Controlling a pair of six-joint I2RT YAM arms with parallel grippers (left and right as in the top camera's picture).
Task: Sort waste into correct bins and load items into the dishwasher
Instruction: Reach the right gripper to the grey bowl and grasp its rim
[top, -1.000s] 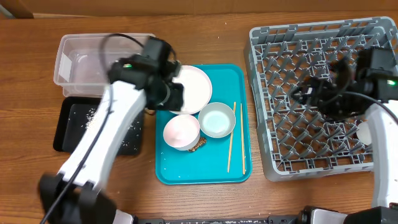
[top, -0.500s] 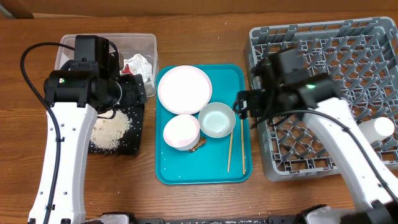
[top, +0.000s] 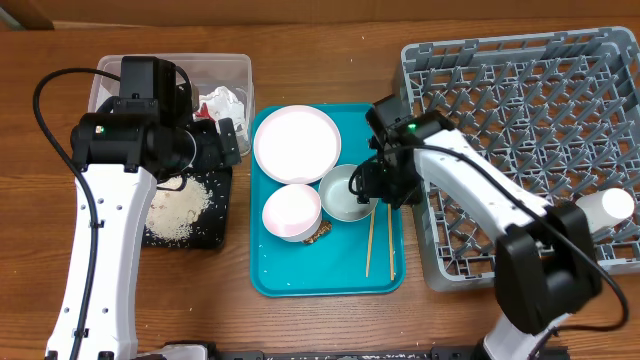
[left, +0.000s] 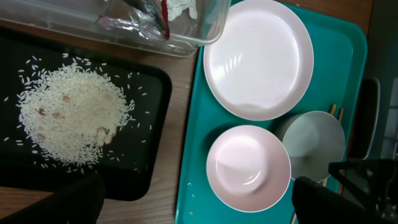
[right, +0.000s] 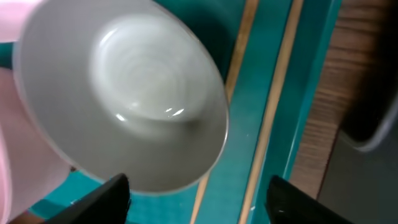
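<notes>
My right gripper (top: 378, 186) is open, low over the near-right rim of the pale bluish bowl (top: 345, 195) on the teal tray. In the right wrist view its jaws (right: 199, 202) straddle that bowl's edge (right: 124, 99) and the chopsticks (right: 273, 106). My left gripper (top: 232, 140) is open and empty (left: 196, 202), above the black tray and the clear tub. The white plate (top: 296, 143) lies behind the bowls. The clear tub (top: 165, 75) holds tissue (top: 225, 103) and the red wrapper (left: 165, 12). Rice (top: 178, 205) is heaped on the black tray (top: 215, 240).
The grey dish rack (top: 520, 120) stands at the right with a small white cup (top: 610, 207) at its right edge. A brown scrap (top: 319, 235) lies on the teal tray (top: 325, 272) in front of the white bowl (top: 291, 211). Bare wood lies beyond.
My right arm has swung left from the dish rack down to the bluish bowl. My left arm drew back from the plate to over the bins, then held still.
</notes>
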